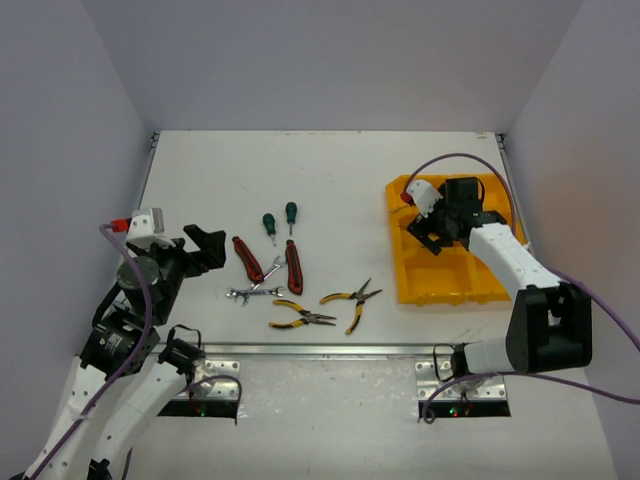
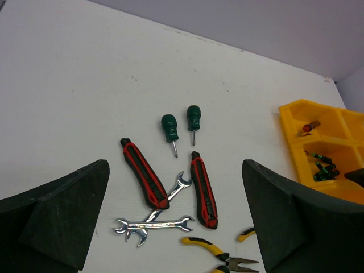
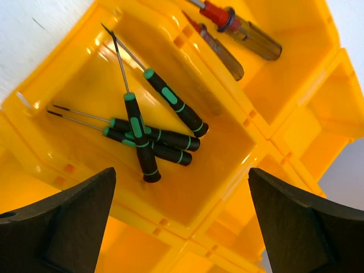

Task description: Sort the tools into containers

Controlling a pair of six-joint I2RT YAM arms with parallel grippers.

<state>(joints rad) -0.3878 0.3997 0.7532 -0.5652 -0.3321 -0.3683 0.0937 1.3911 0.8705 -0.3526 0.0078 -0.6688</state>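
Presently, we see the right gripper (image 3: 182, 227) spread wide and holding nothing, above the yellow tray (image 1: 440, 285). Four green-banded screwdrivers (image 3: 142, 136) lie crossed in the compartment beneath it; two red-collared screwdrivers (image 3: 239, 28) occupy the compartment at 1 o'clock. The left gripper (image 1: 205, 247), likewise wide and unloaded, has loose tools at its 3 o'clock: red-handled cutters (image 2: 203, 190), crossed wrenches (image 2: 153, 226) touching one cutter, and pliers (image 1: 300, 317).

This is a robotics lab cell, plain as day: a bare white bench (image 1: 330, 170) boxed in by blank pale walls (image 1: 320, 60) at 9, 12 and 3 o'clock. The left arm (image 1: 150, 275) and right arm (image 1: 510, 255) are bolted on metal plates (image 1: 222, 368) along the 6 o'clock edge, with purple cables (image 1: 462, 155) looping off them. Hand tools (image 1: 294, 266) lie staged around the middle, and a yellow tray (image 1: 440, 285) sits at 3.
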